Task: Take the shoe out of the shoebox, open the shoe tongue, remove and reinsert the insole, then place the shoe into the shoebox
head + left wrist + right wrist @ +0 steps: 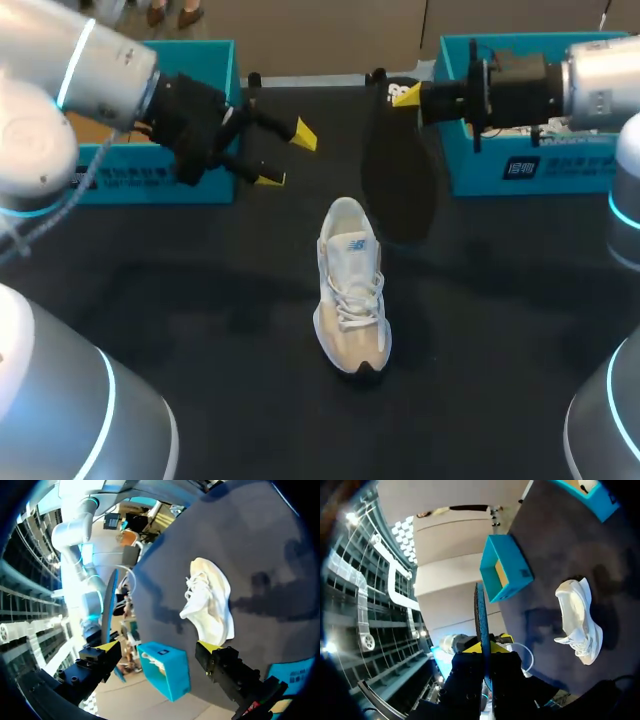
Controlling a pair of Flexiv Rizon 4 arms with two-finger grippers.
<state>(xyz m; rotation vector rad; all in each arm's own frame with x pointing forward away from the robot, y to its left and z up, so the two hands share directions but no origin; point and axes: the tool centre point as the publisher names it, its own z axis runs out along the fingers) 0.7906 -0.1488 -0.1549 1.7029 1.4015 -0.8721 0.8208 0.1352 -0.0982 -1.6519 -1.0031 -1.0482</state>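
Head view: we record the white shoe (352,290) standing on its sole mid-table, outside both the left teal box (160,185) and the right teal box (530,170). The right gripper (405,95) is clamped on the dark insole (398,175), which hangs from it near the shoe's far end. The left gripper (288,157) is spread and holds nothing.

Left wrist view: the fingers stand wide apart, with the shoe (210,602) ahead of them and untouched.

Right wrist view: the insole (479,615) sits edge-on, pinched between both fingers. The shoe (580,620) lies well apart.
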